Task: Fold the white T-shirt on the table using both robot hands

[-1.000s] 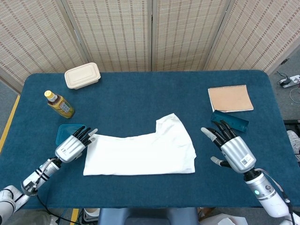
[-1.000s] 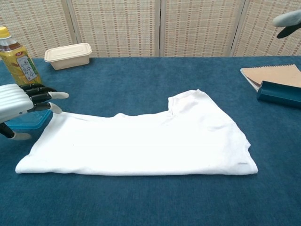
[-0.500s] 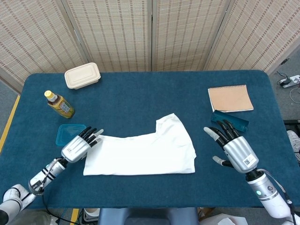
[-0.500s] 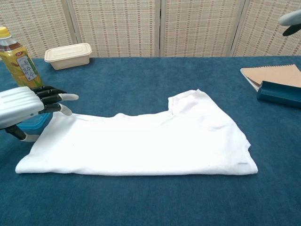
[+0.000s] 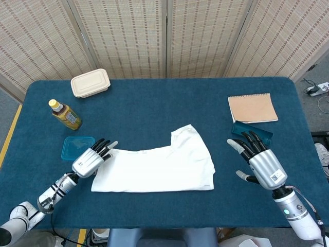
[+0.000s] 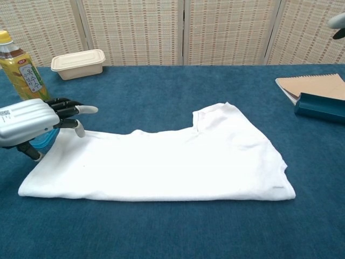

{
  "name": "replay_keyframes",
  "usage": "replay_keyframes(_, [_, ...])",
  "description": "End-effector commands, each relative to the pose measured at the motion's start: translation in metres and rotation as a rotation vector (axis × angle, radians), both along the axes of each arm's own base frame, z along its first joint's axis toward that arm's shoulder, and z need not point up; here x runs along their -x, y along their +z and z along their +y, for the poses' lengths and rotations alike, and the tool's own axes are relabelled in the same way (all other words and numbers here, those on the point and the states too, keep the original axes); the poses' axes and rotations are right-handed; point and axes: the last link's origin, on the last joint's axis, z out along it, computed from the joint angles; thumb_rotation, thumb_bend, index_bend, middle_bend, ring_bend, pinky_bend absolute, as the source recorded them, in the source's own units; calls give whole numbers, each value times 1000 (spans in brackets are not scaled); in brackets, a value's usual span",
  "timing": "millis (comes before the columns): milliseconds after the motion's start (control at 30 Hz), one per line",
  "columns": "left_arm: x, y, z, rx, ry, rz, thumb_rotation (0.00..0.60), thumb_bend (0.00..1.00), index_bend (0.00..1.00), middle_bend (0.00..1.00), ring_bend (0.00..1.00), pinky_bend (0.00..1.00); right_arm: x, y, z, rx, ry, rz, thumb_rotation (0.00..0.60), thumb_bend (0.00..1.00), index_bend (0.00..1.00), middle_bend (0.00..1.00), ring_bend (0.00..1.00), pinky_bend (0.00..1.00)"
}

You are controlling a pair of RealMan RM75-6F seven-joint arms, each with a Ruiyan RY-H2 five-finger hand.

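The white T-shirt (image 5: 157,167) (image 6: 161,164) lies partly folded as a long band on the blue table, its collar end sticking up toward the back right. My left hand (image 5: 92,160) (image 6: 33,123) is down at the shirt's left end, fingers stretched out and apart, holding nothing. My right hand (image 5: 259,162) floats to the right of the shirt with a clear gap between them, fingers spread and empty. In the chest view only a fingertip of it (image 6: 338,21) shows at the top right corner.
A tea bottle (image 5: 64,114) (image 6: 19,70) and a teal container (image 5: 75,146) sit left of the shirt. A beige lunch box (image 5: 90,83) (image 6: 78,63) stands at the back left. A brown notebook (image 5: 252,107) (image 6: 312,86) and a teal case (image 5: 253,133) (image 6: 320,107) lie at the right.
My left hand has slid rightward onto the shirt's left end. My right hand has drifted slightly right and toward the front edge. The shirt has not moved.
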Motion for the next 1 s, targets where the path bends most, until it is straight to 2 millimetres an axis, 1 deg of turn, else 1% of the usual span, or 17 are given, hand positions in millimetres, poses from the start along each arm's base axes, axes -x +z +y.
replay_keyframes(33, [-1, 0, -1, 5, 5, -11, 600, 251, 526, 81, 65, 68, 0, 0, 0, 2, 2, -3, 600, 94, 141, 201, 50, 0])
replay_keyframes(167, [-4, -1, -1, 13, 18, -31, 600, 303, 602, 108, 65, 68, 0, 0, -1, 3, 7, -5, 600, 94, 148, 201, 50, 0])
replay_keyframes(367, [-8, -4, -3, 34, 44, -64, 600, 364, 654, 151, 81, 68, 0, 2, -1, 17, 6, -14, 600, 94, 163, 204, 50, 0])
replay_keyframes(467, [-11, -5, -5, 44, 53, -75, 600, 430, 669, 185, 105, 68, 0, 2, -1, 22, 8, -19, 600, 94, 168, 207, 51, 0])
replay_keyframes(700, [-17, -7, -8, 63, 69, -101, 600, 645, 712, 252, 151, 67, 0, 3, -2, 29, 13, -28, 600, 94, 179, 211, 53, 0])
replay_keyframes(733, [-17, -6, -9, 65, 72, -107, 600, 674, 723, 265, 160, 67, 1, 3, -2, 31, 14, -30, 600, 94, 182, 212, 53, 0])
replay_keyframes(800, [-18, -3, -10, 65, 76, -119, 600, 699, 736, 279, 170, 68, 1, 3, -2, 33, 15, -33, 600, 94, 187, 213, 53, 0])
replay_keyframes(933, [-21, 9, -12, 51, 78, -137, 600, 720, 747, 290, 175, 68, 1, 3, -2, 37, 23, -38, 600, 94, 190, 216, 53, 0])
replay_keyframes(1000, [-22, 19, -13, 39, 79, -146, 600, 721, 747, 291, 175, 67, 0, 3, -2, 40, 29, -41, 600, 94, 191, 216, 53, 0])
